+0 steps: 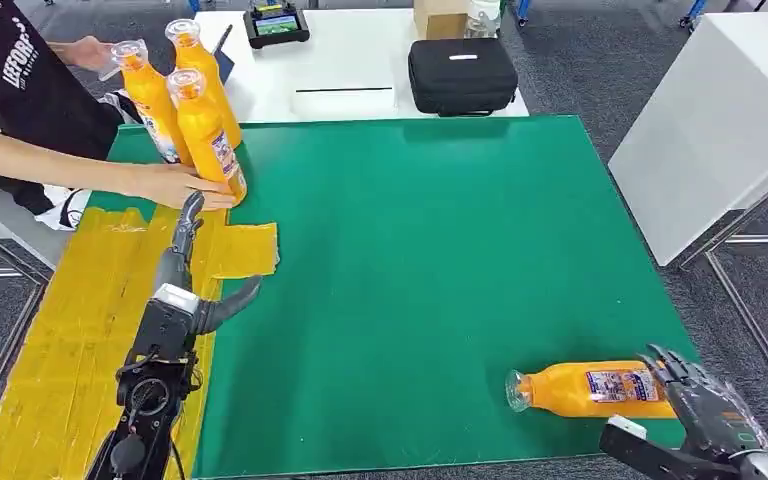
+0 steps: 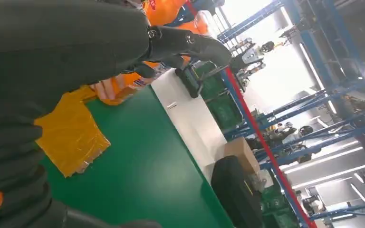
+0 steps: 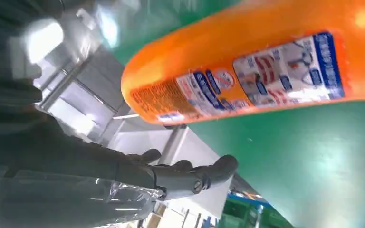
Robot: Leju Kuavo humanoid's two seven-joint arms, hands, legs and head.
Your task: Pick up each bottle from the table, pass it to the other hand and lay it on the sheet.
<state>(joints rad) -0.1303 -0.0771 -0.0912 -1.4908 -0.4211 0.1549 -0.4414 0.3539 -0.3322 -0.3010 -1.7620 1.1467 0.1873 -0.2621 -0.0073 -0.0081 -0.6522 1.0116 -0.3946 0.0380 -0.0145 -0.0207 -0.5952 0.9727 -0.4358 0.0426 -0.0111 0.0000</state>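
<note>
Now I am at the pick-up: my right hand [image 1: 695,395] sits at the near right corner of the green surface [image 1: 430,260], fingers spread around the base of a lying bottle [image 1: 585,388], not yet closed on it as far as I can judge. My left hand [image 1: 192,285] hovers open over the yellow sheet [image 1: 70,330]. A person [image 1: 20,110] steadies three standing bottles [image 1: 185,105] at the far left. Next I must close, lift, then carry leftward for the handover.
</note>
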